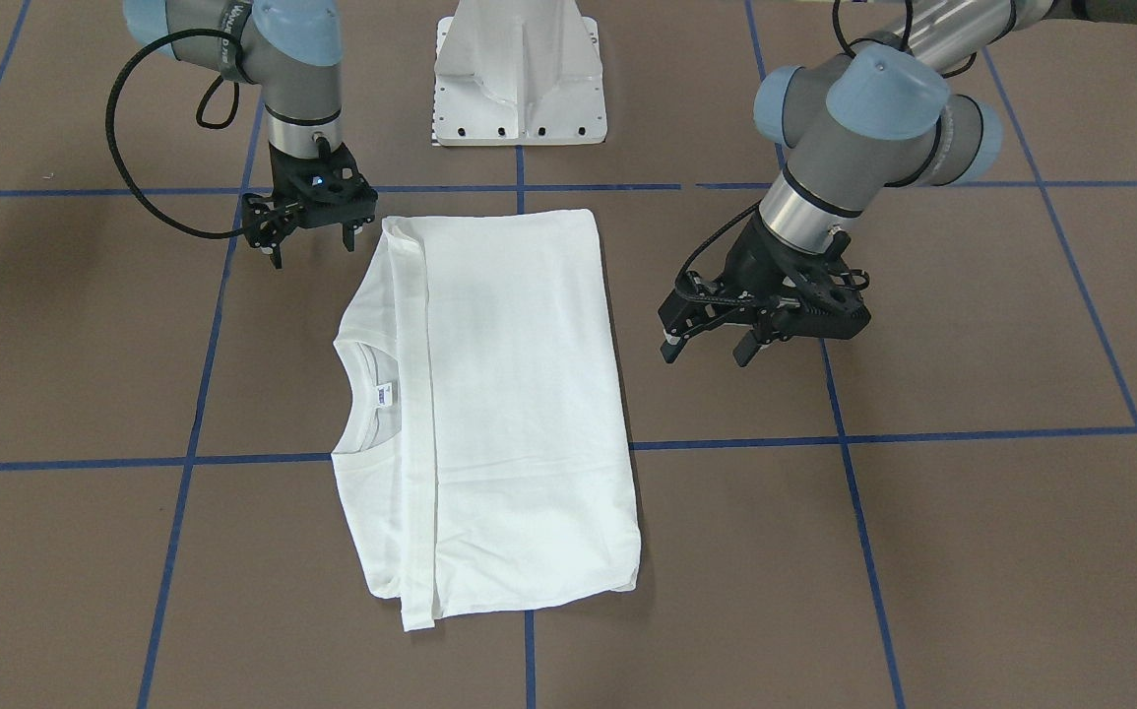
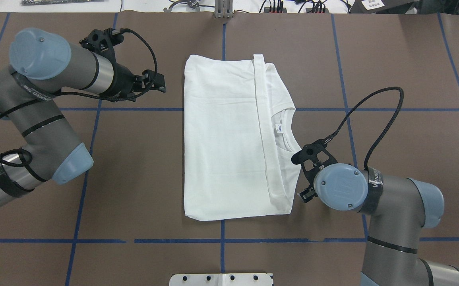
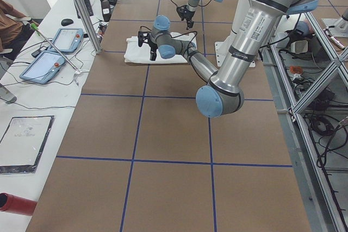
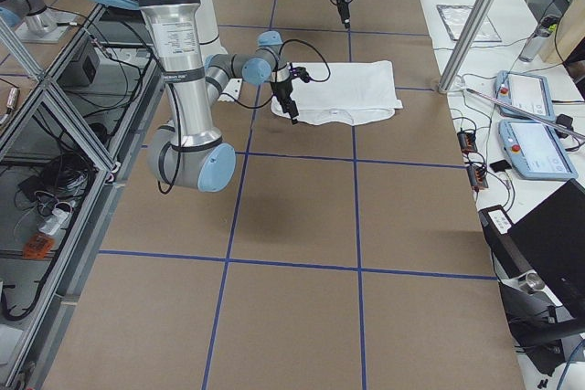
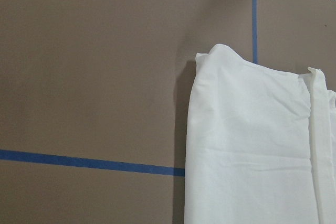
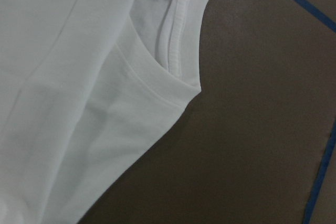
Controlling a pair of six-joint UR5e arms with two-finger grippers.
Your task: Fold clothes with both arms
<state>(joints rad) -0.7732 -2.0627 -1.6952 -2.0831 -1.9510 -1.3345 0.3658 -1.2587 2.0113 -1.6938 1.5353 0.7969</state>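
Inspecting from my left: my left gripper hangs with jaws apart, holding nothing, near the white T-shirt but not touching it. The shirt lies flat mid-table, folded into a rectangle, with a narrow folded band running along its length. Its ribbed collar faces my right. The collar label carries blue print, too small to read. My right gripper stands open and empty, just beside the shoulder edge.

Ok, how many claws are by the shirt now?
2. The left claw hangs open beside the shirt, opposite its collar; the right claw hangs open off the collar-side corner. Neither grips it.
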